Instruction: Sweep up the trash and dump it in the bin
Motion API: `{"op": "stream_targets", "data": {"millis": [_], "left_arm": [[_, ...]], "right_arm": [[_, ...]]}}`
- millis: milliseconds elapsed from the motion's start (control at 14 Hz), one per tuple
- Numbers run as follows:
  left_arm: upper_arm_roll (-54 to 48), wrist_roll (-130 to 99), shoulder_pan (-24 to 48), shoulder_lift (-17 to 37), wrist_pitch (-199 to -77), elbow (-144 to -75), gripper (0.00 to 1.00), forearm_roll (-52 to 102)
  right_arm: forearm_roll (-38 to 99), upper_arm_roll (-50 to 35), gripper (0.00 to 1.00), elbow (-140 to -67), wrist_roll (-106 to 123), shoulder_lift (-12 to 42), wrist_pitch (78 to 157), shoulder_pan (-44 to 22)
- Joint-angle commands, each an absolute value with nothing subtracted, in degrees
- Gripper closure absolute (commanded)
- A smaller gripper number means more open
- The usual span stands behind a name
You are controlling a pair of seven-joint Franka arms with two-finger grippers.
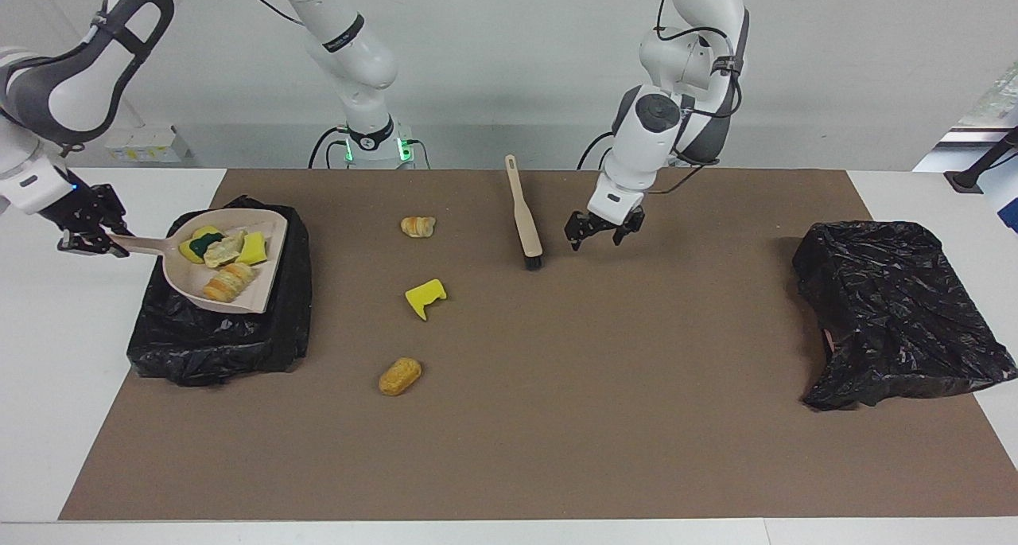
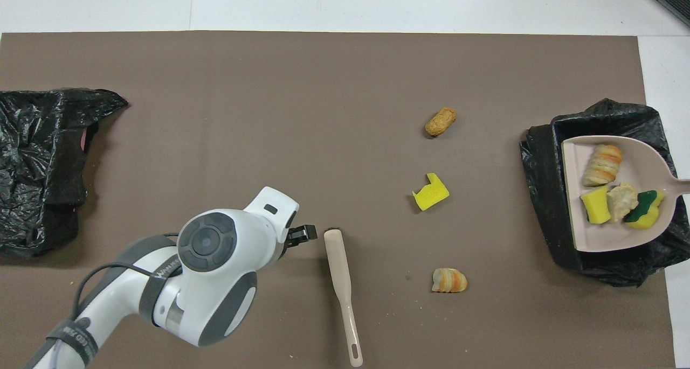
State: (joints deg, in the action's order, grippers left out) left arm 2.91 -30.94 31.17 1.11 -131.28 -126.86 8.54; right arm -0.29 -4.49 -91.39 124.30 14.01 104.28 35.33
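My right gripper (image 1: 102, 239) is shut on the handle of the beige dustpan (image 1: 262, 247), holding it over the black-lined bin (image 1: 223, 334). The pan (image 2: 614, 239) carries several trash pieces, yellow sponge chunks (image 1: 254, 248) and bread-like lumps (image 1: 227, 282). Three trash pieces lie on the brown mat: a striped bread piece (image 1: 417, 226), a yellow sponge chunk (image 1: 425, 297) and a tan lump (image 1: 400, 375). The brush (image 1: 525, 215) lies flat on the mat, bristles pointing away from the robots. My left gripper (image 1: 596, 243) is open and empty, well above the mat beside the brush's bristles.
A second crumpled black bag (image 1: 899, 306) sits at the left arm's end of the mat (image 1: 604, 418). In the overhead view the left arm hides most of its own gripper, and the right gripper is out of that view.
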Motion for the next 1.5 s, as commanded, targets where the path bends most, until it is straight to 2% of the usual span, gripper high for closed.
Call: {"op": "stream_targets", "data": {"millis": [0, 214, 427, 783, 997, 1211, 1424], "left_arm": [[2.2, -25.9, 25.6, 6.9, -125.9, -117.5, 0.0, 6.3], [2.3, -17.1, 20.1, 9.7, -123.8, -112.4, 0.0, 5.4], [2.2, -13.0, 15.7, 9.8, -123.2, -110.6, 0.0, 5.3], [2.3, -0.5, 8.8, 8.5, -112.4, -104.4, 0.0, 5.4], [2.5, 4.3, 6.6, 5.5, -106.8, -102.7, 0.0, 5.4], [3.2, 3.8, 6.3, 2.3, -103.6, -102.6, 0.0, 5.3], [3.3, 4.1, 6.5, 2.3, -96.8, -96.6, 0.0, 1.8]], "right_arm": [[-7.4, -4.5, 1.0, -92.7, 121.7, 10.5, 106.0, 32.1], [-16.7, -4.6, 1.0, -95.1, 114.3, 7.3, 105.6, 28.2], [-22.9, -4.7, 1.0, -97.8, 110.7, 5.0, 105.2, 26.4], [-34.3, -4.7, 1.0, -100.5, 110.6, 2.3, 104.2, 21.5], [-39.8, -4.6, 1.0, -100.6, 110.0, 0.9, 101.6, 18.3], [-43.0, -4.7, 1.0, -100.6, 108.9, -1.3, 100.3, 17.9], [-44.6, -4.6, 1.0, -100.5, 108.9, -3.0, 99.1, 17.9]]}}
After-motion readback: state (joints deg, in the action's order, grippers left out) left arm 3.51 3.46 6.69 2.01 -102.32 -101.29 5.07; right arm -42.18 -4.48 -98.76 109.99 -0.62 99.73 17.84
